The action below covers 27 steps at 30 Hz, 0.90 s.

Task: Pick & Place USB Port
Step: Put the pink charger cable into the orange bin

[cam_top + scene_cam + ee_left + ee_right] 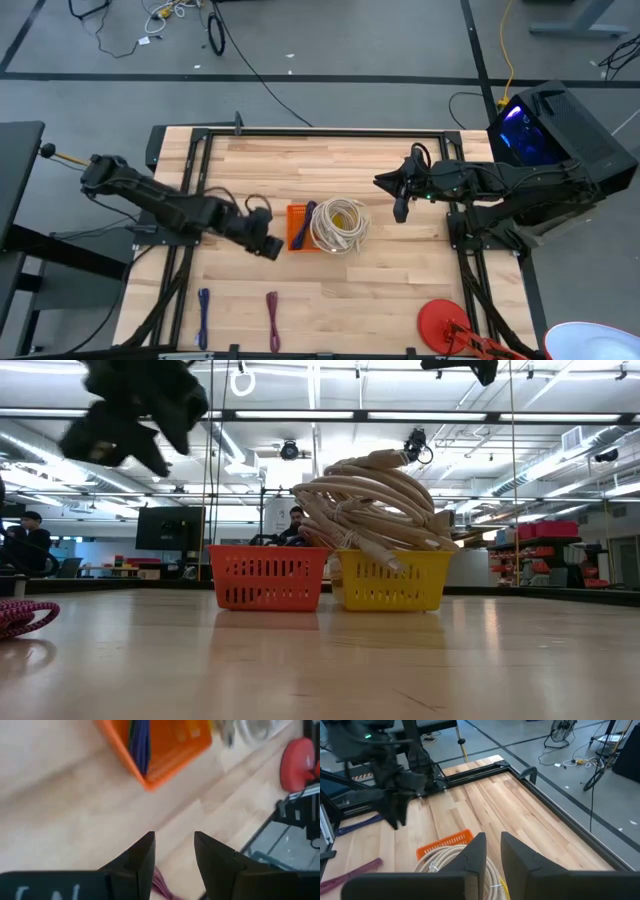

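An orange basket (298, 230) stands mid-table with a purple-blue cable (140, 745) lying in it. Beside it a coil of beige cable (340, 225) is heaped on a yellow basket (390, 580). A blue cable (203, 315) and a magenta cable (273, 318) lie flat near the table's near edge. My left gripper (174, 852) is open and empty. It hovers just left of the orange basket, above the table, with the magenta cable's end (162, 885) showing below its fingers. My right gripper (400, 205) hangs open and empty in the air, right of the coil.
A red round object (440, 325) sits at the table's near right corner. Black frame rails (320, 132) run along the table's edges. Bare wood lies between the baskets and the near edge, and across the far half. People and screens show in the room behind.
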Each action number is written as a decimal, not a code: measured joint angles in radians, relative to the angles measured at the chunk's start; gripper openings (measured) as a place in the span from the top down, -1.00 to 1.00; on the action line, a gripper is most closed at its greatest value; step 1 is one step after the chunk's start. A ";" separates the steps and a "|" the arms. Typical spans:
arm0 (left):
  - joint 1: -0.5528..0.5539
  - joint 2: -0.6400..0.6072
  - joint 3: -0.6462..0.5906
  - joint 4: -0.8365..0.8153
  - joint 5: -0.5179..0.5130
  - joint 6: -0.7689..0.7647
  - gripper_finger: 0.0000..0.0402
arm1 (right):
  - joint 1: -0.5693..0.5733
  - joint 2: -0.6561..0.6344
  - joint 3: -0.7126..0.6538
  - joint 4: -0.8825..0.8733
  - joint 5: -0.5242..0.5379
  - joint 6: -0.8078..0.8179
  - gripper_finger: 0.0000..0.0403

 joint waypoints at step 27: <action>-0.460 0.355 0.005 0.265 -0.053 -0.771 0.29 | 0.000 0.000 0.000 -0.031 -0.054 -0.168 0.70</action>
